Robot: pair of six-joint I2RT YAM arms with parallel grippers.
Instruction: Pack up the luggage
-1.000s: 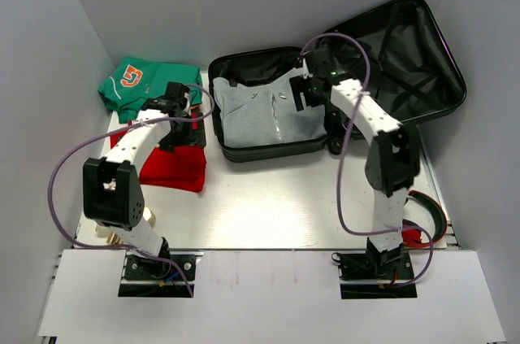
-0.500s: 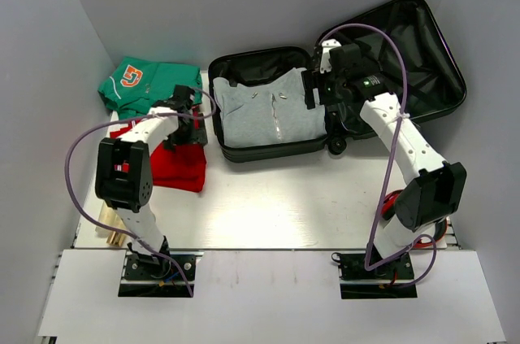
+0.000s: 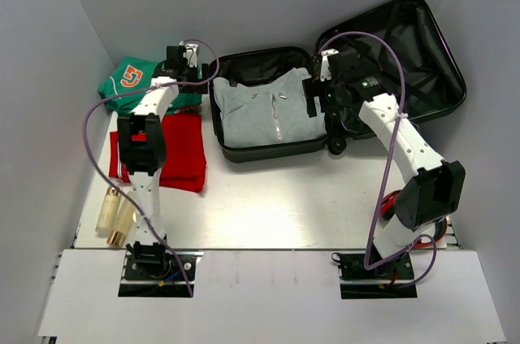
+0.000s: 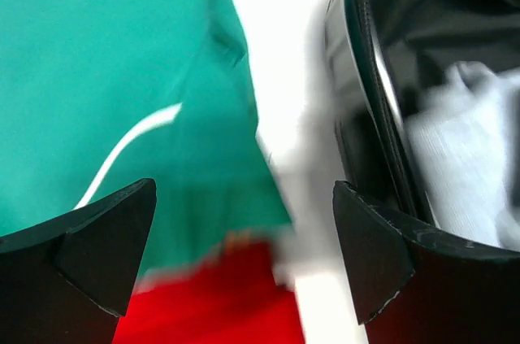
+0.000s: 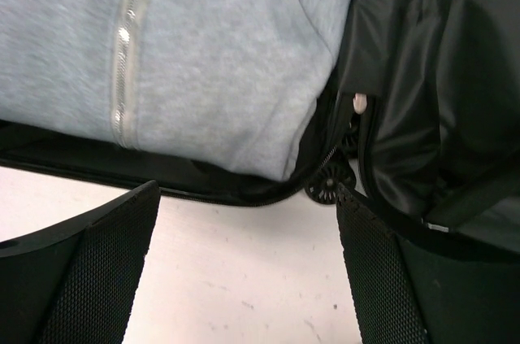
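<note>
The black suitcase [image 3: 260,151] lies open at the far middle of the table [image 3: 268,206], grey zipped top [image 3: 264,112] folded in its base, lined lid [image 3: 406,59] lying to the right; left gripper [image 4: 244,189] and right gripper [image 5: 248,189] gape empty.

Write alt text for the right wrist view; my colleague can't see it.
A grey zip-front sweatshirt lies in the open black hard-shell suitcase, whose black fabric-lined lid spreads to the right. The right gripper, jaws open and empty, hovers above the suitcase's near edge, a small black wheel and the white table.
</note>
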